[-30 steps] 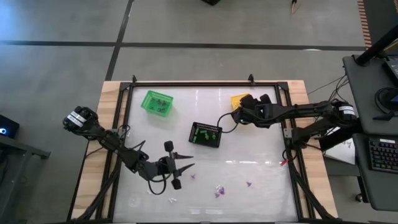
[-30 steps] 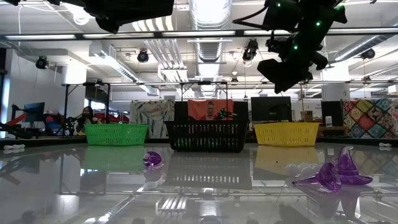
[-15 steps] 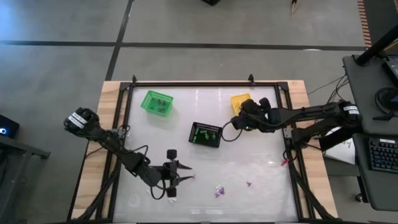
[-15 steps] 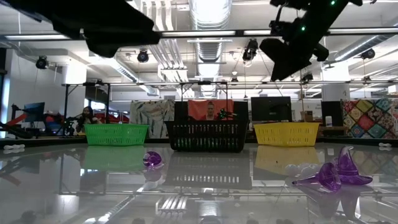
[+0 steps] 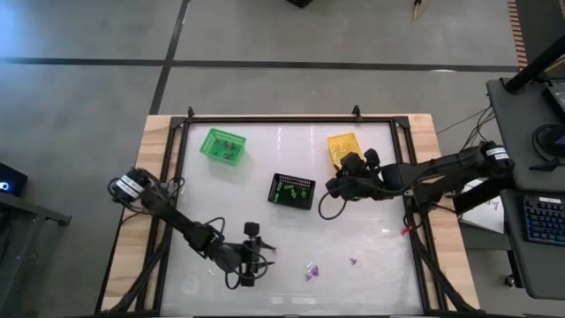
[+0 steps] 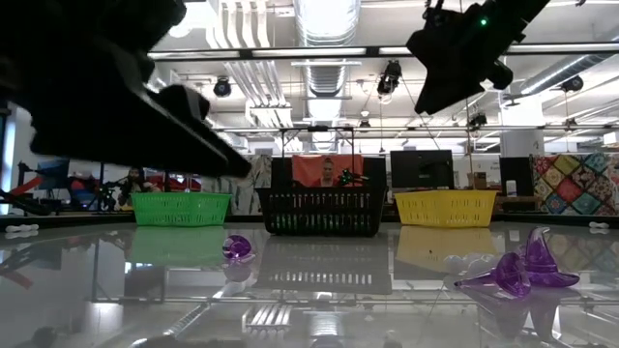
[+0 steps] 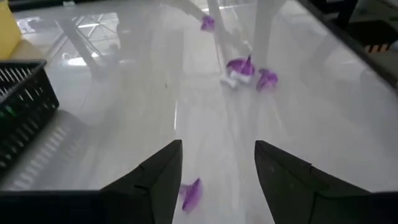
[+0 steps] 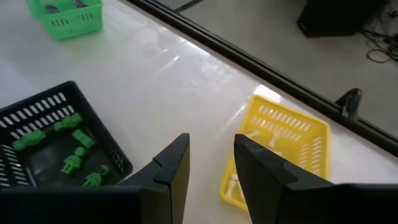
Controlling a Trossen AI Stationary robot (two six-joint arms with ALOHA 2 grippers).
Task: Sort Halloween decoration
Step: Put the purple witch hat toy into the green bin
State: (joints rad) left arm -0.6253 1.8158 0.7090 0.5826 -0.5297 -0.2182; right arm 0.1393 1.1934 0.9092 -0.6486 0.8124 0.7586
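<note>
- Left gripper (image 7: pixel 214 180) low over the table's front, fingers spread, empty; purple trinket (image 7: pixel 191 194) just beside its fingertips.
- Right gripper (image 8: pixel 208 162) parted, empty, between black basket (image 8: pixel 37 124) and yellow basket (image 8: pixel 292 134).
- More purple trinkets (image 7: pixel 249 70) farther ahead.

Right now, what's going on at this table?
Two robot arms are sorting tiny Halloween trinkets into baskets. The left hand, open, hovers low over a purple trinket at the near side of the table, with more purple ones beyond. The right hand, empty, sits between the black basket, which holds green figures, and the yellow basket. A green basket stands farther off.
</note>
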